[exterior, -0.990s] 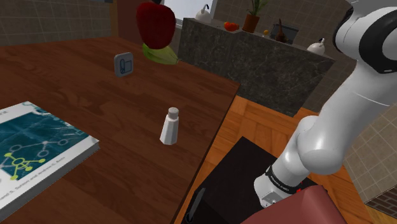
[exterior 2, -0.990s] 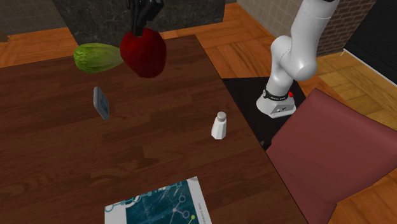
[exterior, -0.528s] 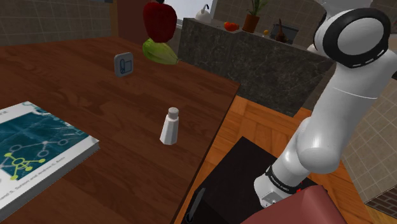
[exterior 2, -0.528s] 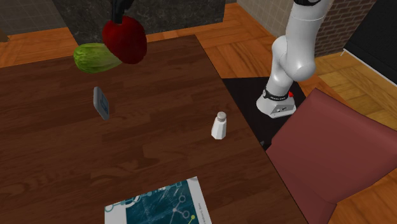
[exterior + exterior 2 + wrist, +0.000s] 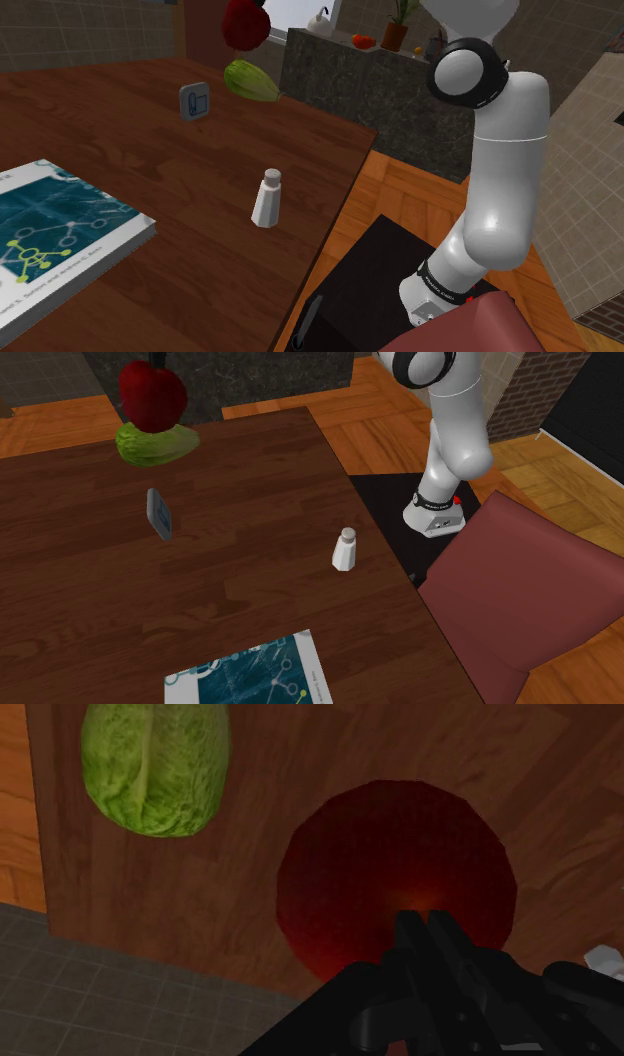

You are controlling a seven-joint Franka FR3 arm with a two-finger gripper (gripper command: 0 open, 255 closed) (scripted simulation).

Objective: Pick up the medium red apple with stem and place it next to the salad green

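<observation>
W/ gripper point(image 5: 425, 917) fingers almost shut, pinches red apple point(image 5: 380, 854) at top so no drop. Hangs in air just beside salad green point(image 5: 155, 769), not over it, bc must land next to green on table point(image 5: 330, 744) below.

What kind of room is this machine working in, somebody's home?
Most likely a home kitchen or dining area: a dark wooden table carrying a white shaker, a stone counter behind it with a potted plant on top, and wood flooring.
</observation>
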